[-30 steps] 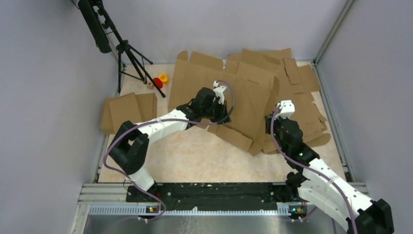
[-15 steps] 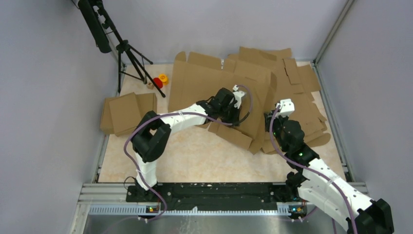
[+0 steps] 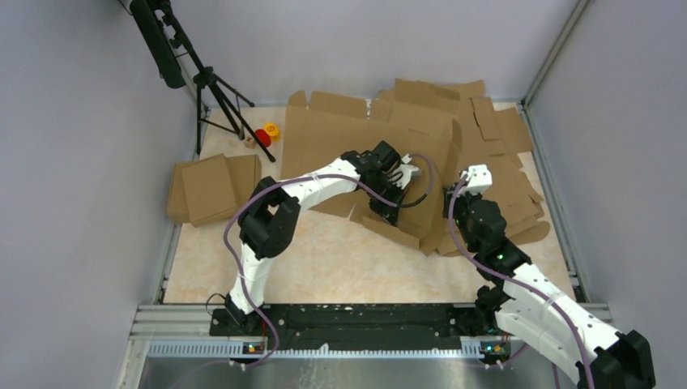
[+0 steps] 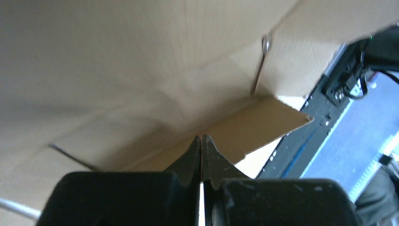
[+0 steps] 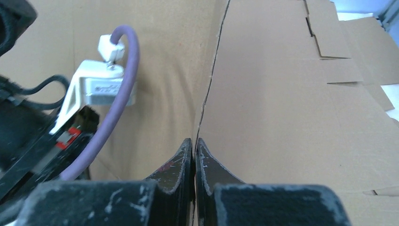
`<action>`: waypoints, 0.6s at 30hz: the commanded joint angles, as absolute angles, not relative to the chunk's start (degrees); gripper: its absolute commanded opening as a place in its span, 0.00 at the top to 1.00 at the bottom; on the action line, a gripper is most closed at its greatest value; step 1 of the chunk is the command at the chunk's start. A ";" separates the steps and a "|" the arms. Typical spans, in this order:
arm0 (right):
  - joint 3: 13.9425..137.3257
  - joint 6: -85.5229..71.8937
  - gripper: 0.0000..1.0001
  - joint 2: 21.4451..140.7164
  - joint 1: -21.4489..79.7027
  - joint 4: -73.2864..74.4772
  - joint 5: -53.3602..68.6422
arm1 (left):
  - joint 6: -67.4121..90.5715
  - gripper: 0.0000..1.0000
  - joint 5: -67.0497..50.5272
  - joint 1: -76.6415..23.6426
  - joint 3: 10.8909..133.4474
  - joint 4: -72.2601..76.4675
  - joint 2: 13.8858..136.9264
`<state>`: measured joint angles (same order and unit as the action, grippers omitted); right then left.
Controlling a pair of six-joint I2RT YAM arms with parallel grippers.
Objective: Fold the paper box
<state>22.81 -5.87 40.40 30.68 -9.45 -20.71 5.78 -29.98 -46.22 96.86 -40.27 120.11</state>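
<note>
The paper box (image 3: 340, 138) is a large brown creased sheet lying mid-table, its right side tilted up. My left gripper (image 3: 382, 212) reaches over it and is shut with nothing between the fingers. In the left wrist view its tips (image 4: 201, 138) press against the inner face of the paper box (image 4: 141, 70) near a crease. My right gripper (image 3: 446, 212) is shut on the box's raised right edge. In the right wrist view that thin edge runs straight into the closed tips (image 5: 194, 140), with the box panel (image 5: 164, 61) to the left.
A pile of slotted brown sheets (image 3: 494, 154) lies at the back right, under and beside the box. Smaller cardboard pieces (image 3: 211, 186) sit at the left. A black tripod (image 3: 215, 89) and small red and yellow objects (image 3: 266, 134) stand at the back left.
My left arm has moved lower and toward the near side of the box, staying shut. The box's near right flap has shifted with it. The right arm has held still.
</note>
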 commanded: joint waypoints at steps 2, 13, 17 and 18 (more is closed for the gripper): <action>22.59 -7.04 1.00 40.21 31.20 -12.25 -27.22 | 4.17 1.00 -34.72 -46.83 93.44 -46.95 113.53; 22.07 -11.22 1.00 45.70 31.25 -16.61 -27.43 | 14.14 1.00 -26.42 -50.58 73.27 -30.31 107.70; 21.37 -14.63 1.00 46.48 31.27 -16.59 -27.77 | 19.16 1.00 -22.33 -51.00 69.72 -25.06 107.46; 20.49 -15.56 1.00 46.37 31.35 -17.49 -27.89 | 19.89 1.00 -21.09 -51.18 68.91 -23.93 107.22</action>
